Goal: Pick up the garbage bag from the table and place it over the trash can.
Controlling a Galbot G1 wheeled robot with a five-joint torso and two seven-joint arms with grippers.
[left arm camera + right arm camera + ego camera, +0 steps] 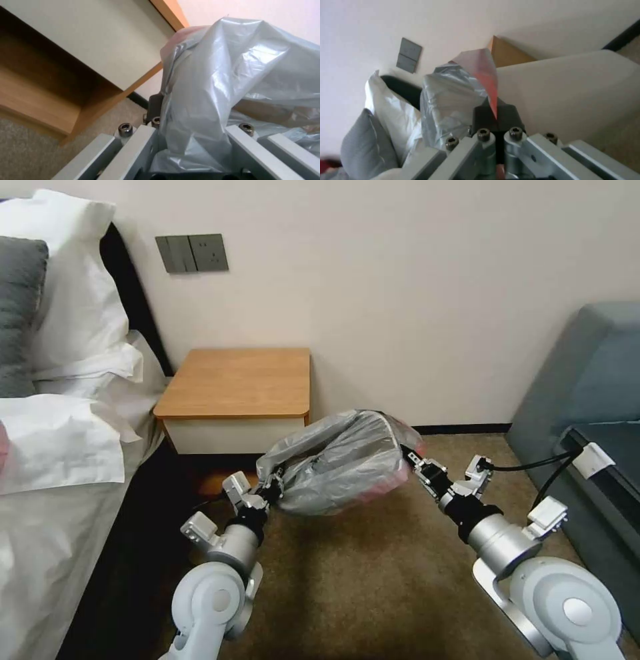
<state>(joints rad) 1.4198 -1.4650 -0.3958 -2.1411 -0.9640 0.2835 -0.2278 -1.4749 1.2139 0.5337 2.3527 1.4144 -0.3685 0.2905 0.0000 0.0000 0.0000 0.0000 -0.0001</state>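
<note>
While both my fingers pinch garbage bag (pixel 340 460) stretched at frame centre, left gripper (pixel 272 488), right gripper (pixel 412 455): keep tension even, mouth wide, clear of counter (pixel 240 380).

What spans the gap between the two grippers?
In the head view, the garbage bag stretches between left gripper and right gripper, each shut on an end, above carpet.

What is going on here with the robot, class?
Both arms hold the garbage bag stretched between them above the carpet, in front of the table. The left end effector grips one edge and the right end effector pinches the pinkish rim. The tabletop is bare.
</note>
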